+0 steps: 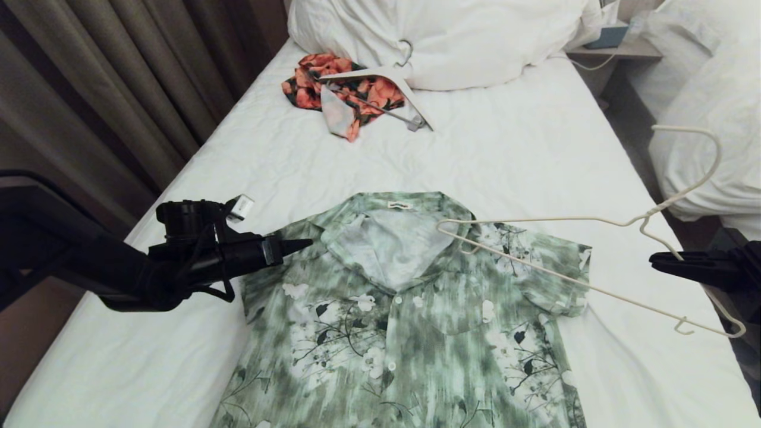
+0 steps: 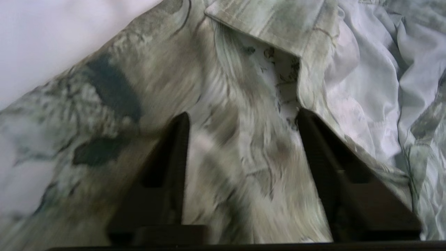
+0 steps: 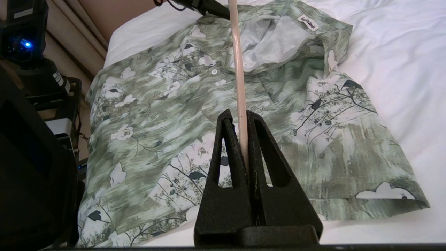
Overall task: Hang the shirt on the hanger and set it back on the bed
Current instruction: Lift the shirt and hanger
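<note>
- Green-and-white print marks the shirt (image 1: pixel 404 315) in the head view, lying face up and flat on the bed (image 1: pixel 517 154) with its collar open. The left gripper (image 1: pixel 297 244) reaches in angled downward from the left, its tip at the shirt's near shoulder beside the collar. The hanger (image 1: pixel 571 261) floats above the shirt's other shoulder, one tip over the collar opening, held near its neck by the right gripper (image 1: pixel 669 261) at the right edge. (An orange floral garment (image 1: pixel 339 89) and a white hanger (image 1: pixel 386 80) lie farther up the bed, well clear of the shirt.)
- Left wrist view: the fingers (image 2: pixel 170 164) stand spread, straddling shoulder fabric just below the collar edge, nothing pinched yet. Risk, as I judge it: closing here could catch both layers, so the neck opening would not lift for the hanger.
- Right wrist view: the right gripper (image 3: pixel 243 139) is pressed together on the hanger's thin wire (image 3: pixel 238 80). Such a thin wire could swivel in that grip and its tip snag the collar.
</note>
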`<state>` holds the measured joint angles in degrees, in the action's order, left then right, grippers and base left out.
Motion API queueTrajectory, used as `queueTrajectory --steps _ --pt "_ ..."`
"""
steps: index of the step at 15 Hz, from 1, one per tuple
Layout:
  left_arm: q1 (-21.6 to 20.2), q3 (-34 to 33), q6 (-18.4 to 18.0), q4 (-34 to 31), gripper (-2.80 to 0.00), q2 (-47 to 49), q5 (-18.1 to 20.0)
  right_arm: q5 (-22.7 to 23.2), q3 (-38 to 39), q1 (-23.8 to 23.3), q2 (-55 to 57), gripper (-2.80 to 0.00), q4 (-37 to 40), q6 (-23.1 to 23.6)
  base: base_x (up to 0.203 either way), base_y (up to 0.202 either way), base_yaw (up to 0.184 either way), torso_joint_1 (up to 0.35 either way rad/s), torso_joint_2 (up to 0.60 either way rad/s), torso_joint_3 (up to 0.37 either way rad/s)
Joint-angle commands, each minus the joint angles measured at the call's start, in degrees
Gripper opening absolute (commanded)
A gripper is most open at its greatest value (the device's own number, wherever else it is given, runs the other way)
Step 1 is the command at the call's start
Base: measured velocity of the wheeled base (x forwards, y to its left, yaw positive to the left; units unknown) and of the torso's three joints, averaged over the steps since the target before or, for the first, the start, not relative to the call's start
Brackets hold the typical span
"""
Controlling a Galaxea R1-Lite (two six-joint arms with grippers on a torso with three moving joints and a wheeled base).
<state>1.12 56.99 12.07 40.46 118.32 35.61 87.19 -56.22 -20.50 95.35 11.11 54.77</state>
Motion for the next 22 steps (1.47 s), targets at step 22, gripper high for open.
queueTrajectory --steps 22 --pt "10.04 -3.89 5.39 0.22 0.00 -5.79 -4.66 0.48 -0.20 0.73 4.09 -2.80 -3.73 0.34 0.000 0.000 0.000 0.000 0.00 0.000"
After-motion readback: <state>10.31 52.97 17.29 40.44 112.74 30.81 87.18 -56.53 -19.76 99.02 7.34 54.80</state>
